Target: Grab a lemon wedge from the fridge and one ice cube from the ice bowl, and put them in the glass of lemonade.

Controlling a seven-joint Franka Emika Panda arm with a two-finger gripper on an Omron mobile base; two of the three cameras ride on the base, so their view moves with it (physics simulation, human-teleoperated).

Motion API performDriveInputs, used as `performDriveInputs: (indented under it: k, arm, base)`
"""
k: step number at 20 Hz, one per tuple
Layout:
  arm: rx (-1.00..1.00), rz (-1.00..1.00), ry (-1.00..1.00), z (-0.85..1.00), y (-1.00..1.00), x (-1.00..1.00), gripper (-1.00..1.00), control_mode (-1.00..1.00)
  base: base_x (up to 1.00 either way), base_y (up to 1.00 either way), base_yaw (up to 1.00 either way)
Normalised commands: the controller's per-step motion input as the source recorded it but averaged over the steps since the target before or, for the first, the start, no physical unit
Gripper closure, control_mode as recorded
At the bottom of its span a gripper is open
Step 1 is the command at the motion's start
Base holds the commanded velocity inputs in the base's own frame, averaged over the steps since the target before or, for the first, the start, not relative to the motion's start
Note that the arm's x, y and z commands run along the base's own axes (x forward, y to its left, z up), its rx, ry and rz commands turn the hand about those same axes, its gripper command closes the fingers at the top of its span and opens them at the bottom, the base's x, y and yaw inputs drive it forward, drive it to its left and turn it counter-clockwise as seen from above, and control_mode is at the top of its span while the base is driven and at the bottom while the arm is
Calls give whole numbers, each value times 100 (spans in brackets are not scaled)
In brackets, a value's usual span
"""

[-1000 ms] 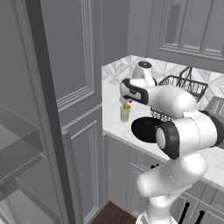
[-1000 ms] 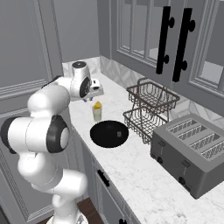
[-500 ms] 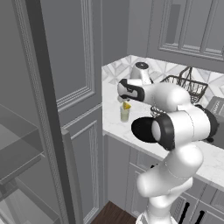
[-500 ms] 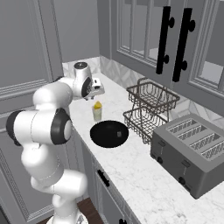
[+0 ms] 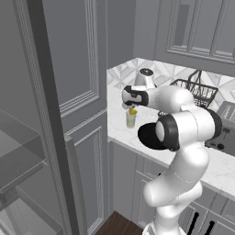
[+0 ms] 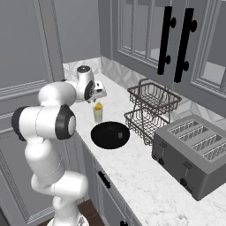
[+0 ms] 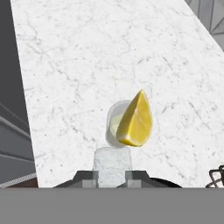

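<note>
The glass of lemonade (image 5: 131,120) (image 6: 97,115) stands on the white marble counter near its left end. The yellow lemon wedge (image 5: 132,110) (image 6: 98,106) (image 7: 135,120) sits in the top of the glass (image 7: 114,127), point up. Directly above it hangs my gripper (image 5: 130,103) (image 6: 98,99) (image 7: 112,176), pointing down and shut on a pale, translucent ice cube (image 7: 112,162) between its fingertips. The black ice bowl (image 6: 110,134) (image 5: 148,136) lies just beside the glass, partly hidden by my arm in the left base view. The fridge (image 5: 27,160) stands open at the far left, its glass shelves showing.
A two-tier dark wire basket (image 6: 150,108) (image 5: 197,92) stands behind the bowl, and a grey toaster (image 6: 194,152) sits to its right. Wall cabinets with black handles (image 6: 176,44) hang above. The counter's front edge (image 6: 88,150) runs close to the bowl.
My arm's elbow has swung over while the hand stayed above the glass, dropping slightly toward it. The wedge and the glass have not moved.
</note>
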Motion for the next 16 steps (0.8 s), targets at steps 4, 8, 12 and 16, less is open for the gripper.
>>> performDriveInputs:
  k: [4,8,12,16]
  arm:
    - [0,0,0,0,0,18,100,-100]
    - [0,0,0,0,0,17,100,-100]
    - [0,0,0,0,0,14,100,-100]
    - [0,0,0,0,0,17,100,-100]
  base:
    - [0,0,0]
    - [0,0,0]
    - [0,0,0]
    - [0,0,0]
